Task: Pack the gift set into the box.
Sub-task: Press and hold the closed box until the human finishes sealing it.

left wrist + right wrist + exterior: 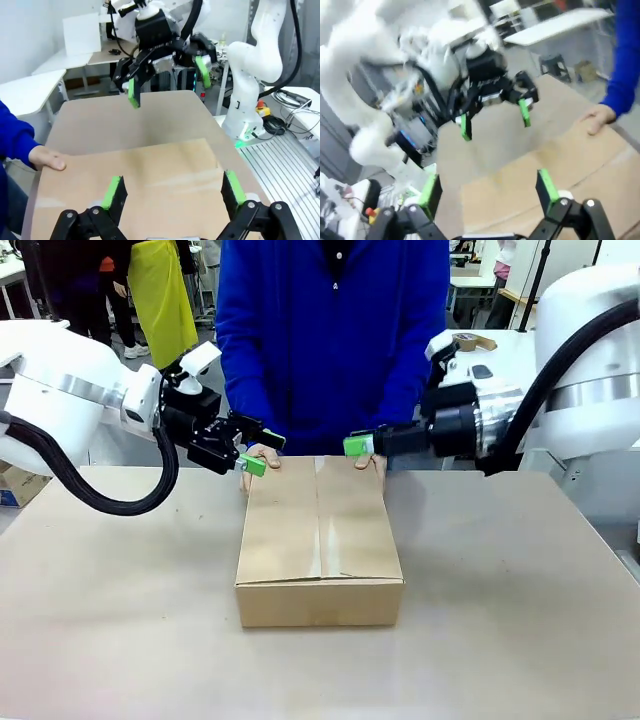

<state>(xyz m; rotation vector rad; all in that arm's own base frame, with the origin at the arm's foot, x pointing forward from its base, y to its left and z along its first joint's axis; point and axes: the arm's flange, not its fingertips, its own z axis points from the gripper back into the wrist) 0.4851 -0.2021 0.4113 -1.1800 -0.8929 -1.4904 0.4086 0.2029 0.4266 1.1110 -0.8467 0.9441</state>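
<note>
The cardboard box (pixel 320 530) sits in the middle of the table (pixel 520 570). Its top flaps are folded down flat and meet at a seam that runs from the box's far edge to its near edge. Any gift set in there is hidden under those flaps, so we judge the packing itself done, though we cannot check it.

The left gripper (pixel 258 452) hangs just above the box's far left corner. Its jaws are spread wide with nothing between them, and the left wrist view shows only the box lid below its green pads (pixel 112 192). The right gripper (pixel 360 445) is level with it at the box's far right corner. It is likewise released and empty, as the right wrist view confirms.

The person's hands (pixel 262 455) rest on the box's far edge, one by each gripper, and seem to be holding the flaps down.

We think what is left is the closing: pressing the flaps flush and perhaps sealing the seam. Whether any tape is on the box yet, we cannot tell.
</note>
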